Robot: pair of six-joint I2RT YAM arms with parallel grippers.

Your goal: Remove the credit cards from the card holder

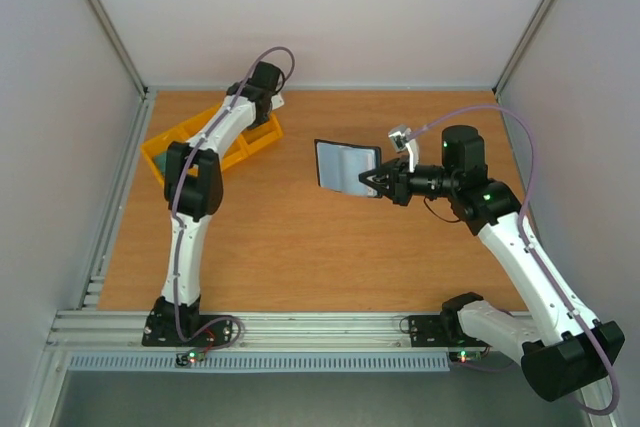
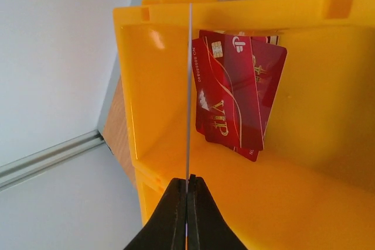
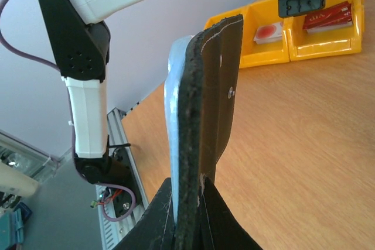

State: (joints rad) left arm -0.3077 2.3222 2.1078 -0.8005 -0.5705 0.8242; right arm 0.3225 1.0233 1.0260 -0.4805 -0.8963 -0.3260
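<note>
I am pinching a thin card in my left pincer, with the jaws pressed tight together on its near edge. The card is showing only its pale edge to the left wrist camera, so I cannot tell what is on its face. I am holding it upright inside a yellow bin, just beside a small stack of red credit cards lying fanned in the same compartment. The top one is showing a chip and gold lettering. I cannot tell whether the held card is touching the bin or the stack.

From above, the bin is sitting toward the far left corner of the bench, partly under my left arm. In the right wrist view, the neighbouring compartment is holding a white item with a red disc.

My right pincer is gripping the card holder, its jaws nearly closed on the holder's right edge. I am holding it raised off the bench, right of centre and well apart from the bin. The holder is lying spread open, its grey-blue lining facing the overhead camera. At my right wrist it is standing edge-on, black cover beside pale lining.
</note>
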